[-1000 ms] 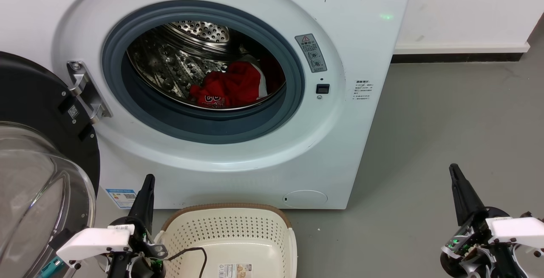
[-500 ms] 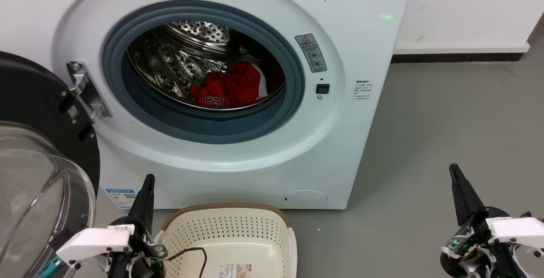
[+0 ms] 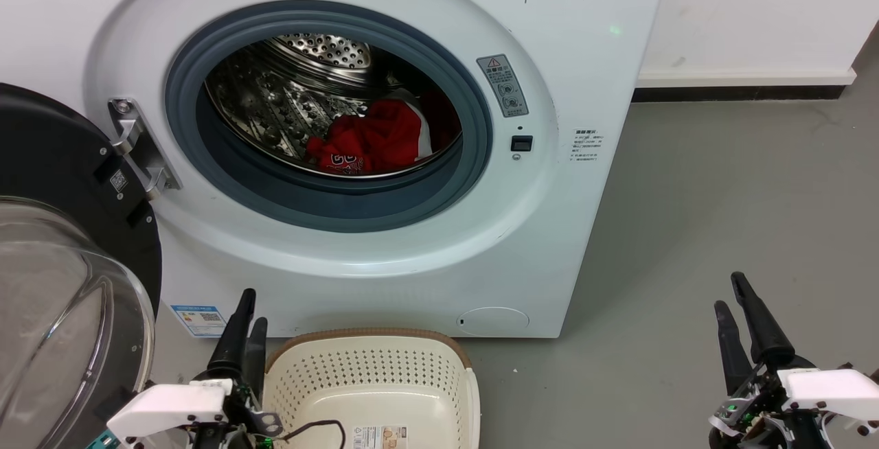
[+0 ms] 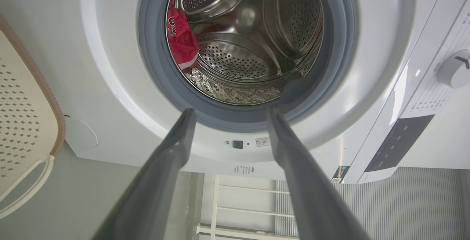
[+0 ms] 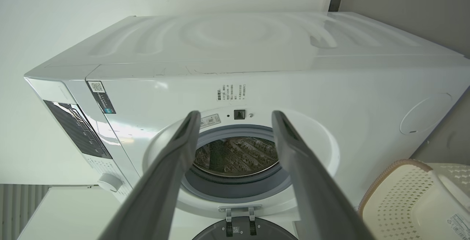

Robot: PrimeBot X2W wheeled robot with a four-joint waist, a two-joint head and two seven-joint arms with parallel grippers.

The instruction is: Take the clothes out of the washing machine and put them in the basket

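Head view: left claw (image 3: pixel 253 307) and right claw (image 3: pixel 728 290) now spread, pressed together before; clothes (image 3: pixel 371 140) unmoved in washing machine (image 3: pixel 584 58).

Bright, even light is covering the white front-loading washing machine (image 3: pixel 563 92); its perforated steel drum (image 4: pixel 257 31) is glinting, and wrist views are bowing edges.
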